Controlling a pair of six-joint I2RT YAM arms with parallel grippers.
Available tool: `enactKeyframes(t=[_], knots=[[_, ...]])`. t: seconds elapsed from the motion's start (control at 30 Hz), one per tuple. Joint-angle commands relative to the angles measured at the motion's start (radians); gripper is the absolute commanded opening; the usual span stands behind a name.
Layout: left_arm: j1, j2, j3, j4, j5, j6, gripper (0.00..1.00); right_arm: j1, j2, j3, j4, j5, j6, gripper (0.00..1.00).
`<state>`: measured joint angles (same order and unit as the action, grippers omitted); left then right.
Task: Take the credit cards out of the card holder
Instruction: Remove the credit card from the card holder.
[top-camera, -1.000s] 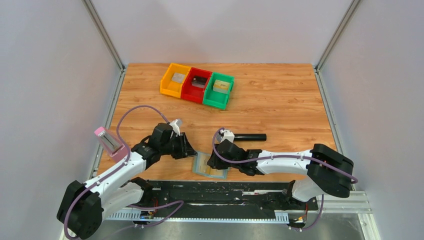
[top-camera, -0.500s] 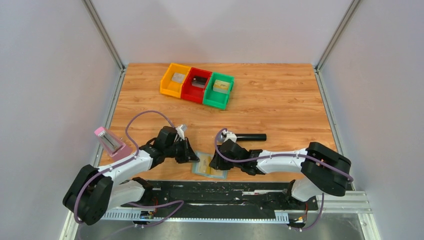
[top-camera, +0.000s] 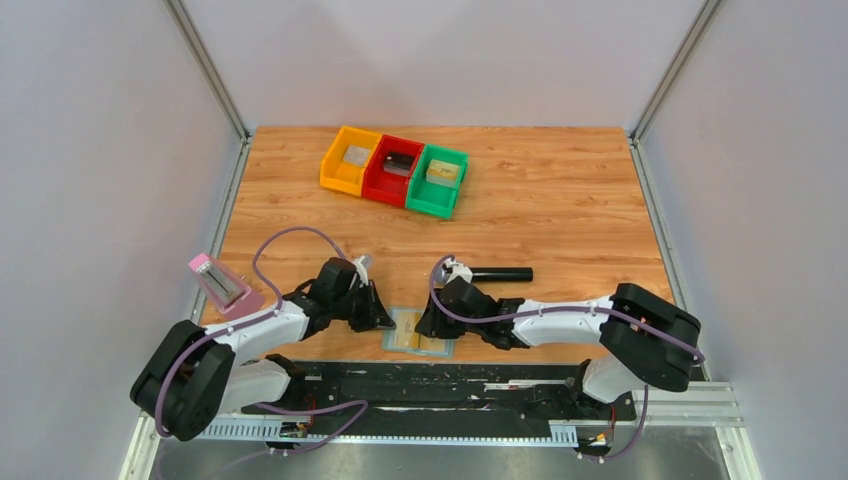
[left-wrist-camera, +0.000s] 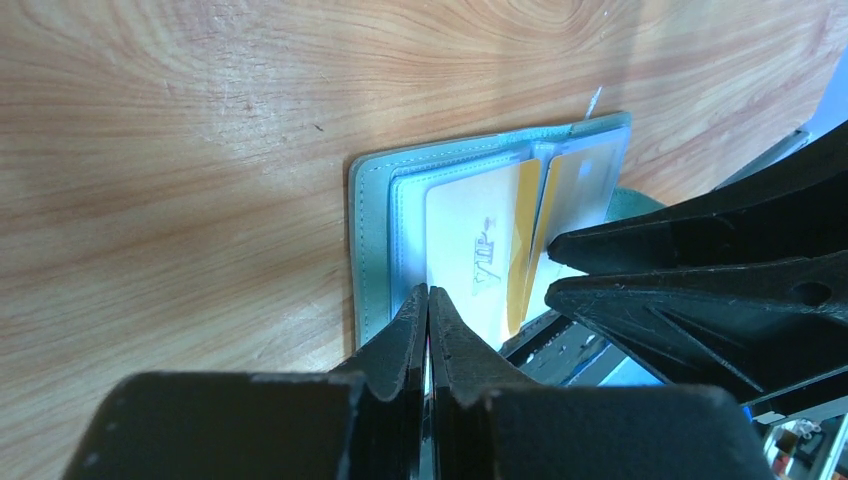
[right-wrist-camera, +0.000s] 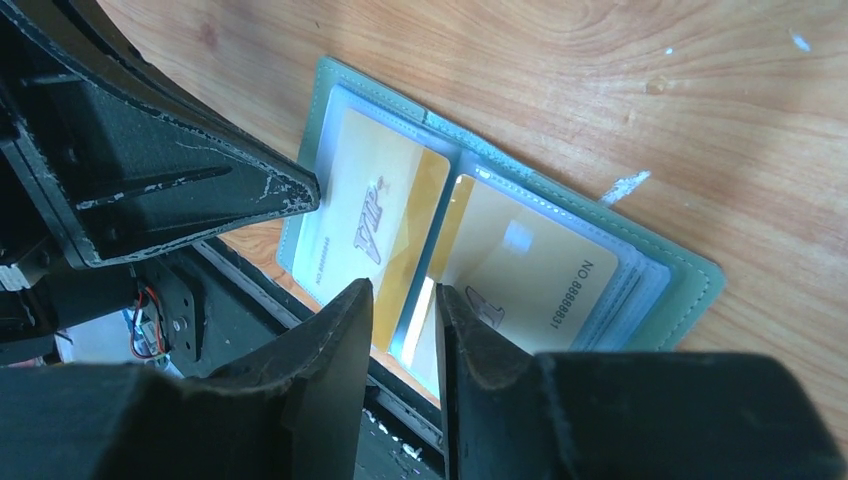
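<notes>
Top external: wood surface (top-camera: 560, 200), grey walls (top-camera: 100, 150); left claw (left-wrist-camera: 428, 300) pinched closed, moved nearer the card holder (top-camera: 410, 338) since earlier; right claw (right-wrist-camera: 405, 300) narrow.

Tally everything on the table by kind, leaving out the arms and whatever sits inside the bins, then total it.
Plastic bins: 3
Card holder: 1
Credit cards showing: 2
Black cylinder: 1
Pink-topped object: 1
Total: 8

A pale blue-grey card holder (left-wrist-camera: 370, 240) lies open and flat on the wooden table (top-camera: 560, 200), at the middle of the table's near edge. Two gold-yellow credit cards (right-wrist-camera: 375, 210) sit in its clear sleeves, one in each panel, on either side of the centre crease. One card reads VIP.
</notes>
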<state>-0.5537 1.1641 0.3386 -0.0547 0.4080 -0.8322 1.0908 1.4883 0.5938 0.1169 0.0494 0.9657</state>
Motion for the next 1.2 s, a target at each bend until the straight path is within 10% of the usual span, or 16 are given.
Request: enactKeyframes(t=[0.0,1.17], knots=[[-0.004,-0.012,-0.015,0.011,-0.034,0.009,0.08,-0.006,0.031,0.042,0.043,-0.015,0.017,0.32],[-0.004,-0.006,-0.029,0.017,-0.028,0.002,0.06,-0.03,0.147,0.129,-0.13,0.015,0.16,0.36]])
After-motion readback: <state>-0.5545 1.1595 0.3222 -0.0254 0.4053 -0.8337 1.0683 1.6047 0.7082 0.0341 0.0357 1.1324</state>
